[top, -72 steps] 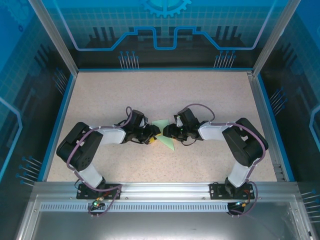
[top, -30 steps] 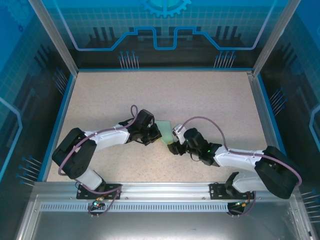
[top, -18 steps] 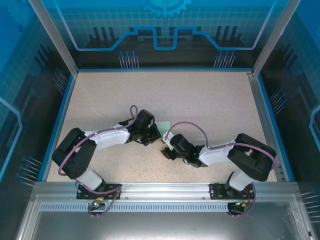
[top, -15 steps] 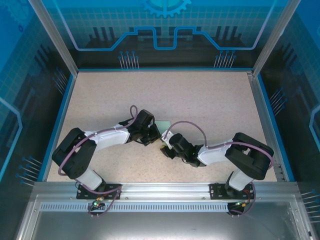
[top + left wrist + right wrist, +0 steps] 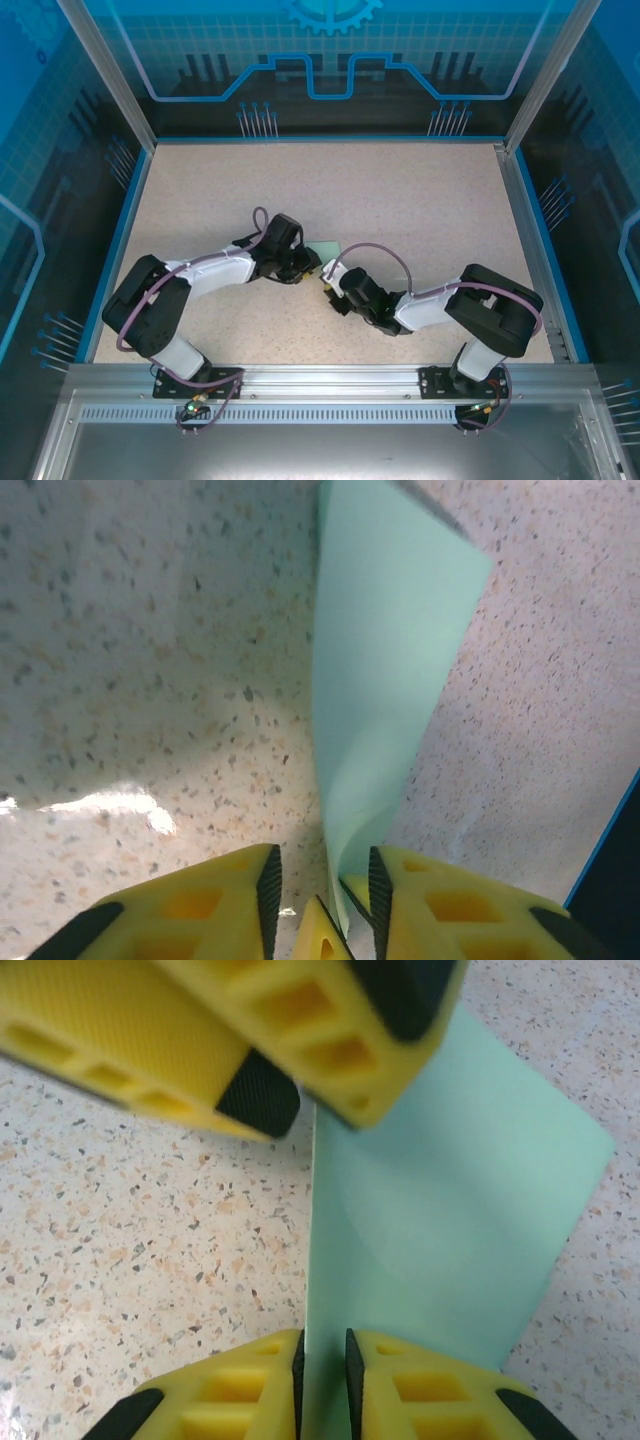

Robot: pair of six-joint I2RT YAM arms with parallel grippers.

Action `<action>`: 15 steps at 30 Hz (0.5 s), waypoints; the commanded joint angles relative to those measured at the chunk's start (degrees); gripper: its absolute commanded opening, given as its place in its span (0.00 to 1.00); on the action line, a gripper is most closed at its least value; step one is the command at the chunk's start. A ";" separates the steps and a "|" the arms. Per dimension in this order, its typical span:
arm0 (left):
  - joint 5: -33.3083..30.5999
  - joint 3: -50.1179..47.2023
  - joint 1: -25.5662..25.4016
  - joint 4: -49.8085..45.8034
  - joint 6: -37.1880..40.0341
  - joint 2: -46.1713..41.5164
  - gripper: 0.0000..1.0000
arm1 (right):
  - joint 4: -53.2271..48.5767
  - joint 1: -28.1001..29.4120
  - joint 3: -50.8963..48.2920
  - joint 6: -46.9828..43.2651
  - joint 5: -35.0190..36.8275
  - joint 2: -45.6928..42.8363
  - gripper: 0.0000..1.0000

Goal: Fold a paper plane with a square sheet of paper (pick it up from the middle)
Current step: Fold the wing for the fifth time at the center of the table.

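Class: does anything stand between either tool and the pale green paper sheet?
Nothing visible does. The thin pale mint-green paper sheet already runs between the jaws of the right tool and between those of the left tool.

We see a speckled beige table with a blue rim; a folded pale green sheet of paper sits near its middle.

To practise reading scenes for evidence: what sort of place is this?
Probably a robotics lab work cell: two white-and-black robot arms bolted to an aluminium rail, handling pale mint-green paper on a speckled beige tabletop, enclosed by blue-printed transparent panels.
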 commanded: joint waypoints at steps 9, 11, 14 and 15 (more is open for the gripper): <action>5.41 -0.25 1.79 1.06 1.98 0.68 0.44 | 4.58 0.55 -2.06 -3.61 -4.12 -2.39 0.19; 6.44 -0.47 1.84 2.21 1.72 1.30 0.41 | 4.64 0.14 -2.14 -3.26 -3.64 -2.85 0.19; 7.53 -0.48 1.85 3.54 1.81 2.07 0.39 | 4.20 -0.65 -2.23 -1.89 -2.43 -3.61 0.19; 7.86 -0.33 1.84 3.92 2.06 2.20 0.37 | 4.07 -1.06 -2.31 -1.59 -2.57 -3.70 0.19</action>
